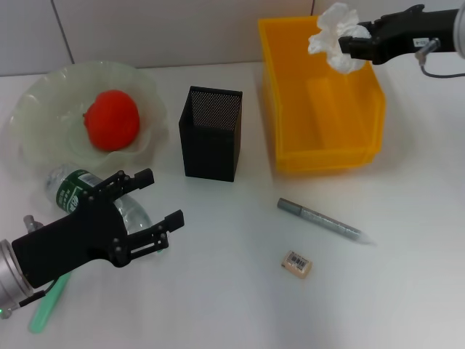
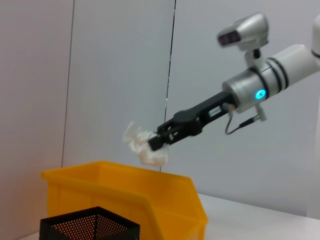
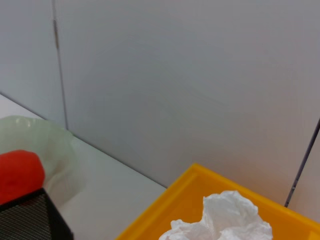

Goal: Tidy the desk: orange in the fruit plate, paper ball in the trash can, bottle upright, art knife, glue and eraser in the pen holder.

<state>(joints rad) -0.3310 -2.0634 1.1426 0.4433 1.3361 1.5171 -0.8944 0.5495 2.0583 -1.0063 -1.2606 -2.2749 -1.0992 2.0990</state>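
My right gripper (image 1: 350, 43) is shut on the white paper ball (image 1: 334, 35) and holds it in the air over the back of the yellow trash can (image 1: 290, 138). The left wrist view shows the same hold, with the paper ball (image 2: 141, 147) above the trash can (image 2: 125, 192). The orange (image 1: 111, 120) rests in the pale-green fruit plate (image 1: 43, 102). The bottle (image 1: 76, 187) lies on its side, partly under my open left gripper (image 1: 161, 198). The black mesh pen holder (image 1: 211, 134) stands mid-table. The silver art knife (image 1: 320, 220) and the eraser (image 1: 296, 263) lie in front.
A green stick-shaped thing (image 1: 46, 309) lies half hidden under my left arm near the front left edge. White wall panels close off the back of the table. The right wrist view shows the paper ball (image 3: 225, 220) and the trash can rim (image 3: 175, 202).
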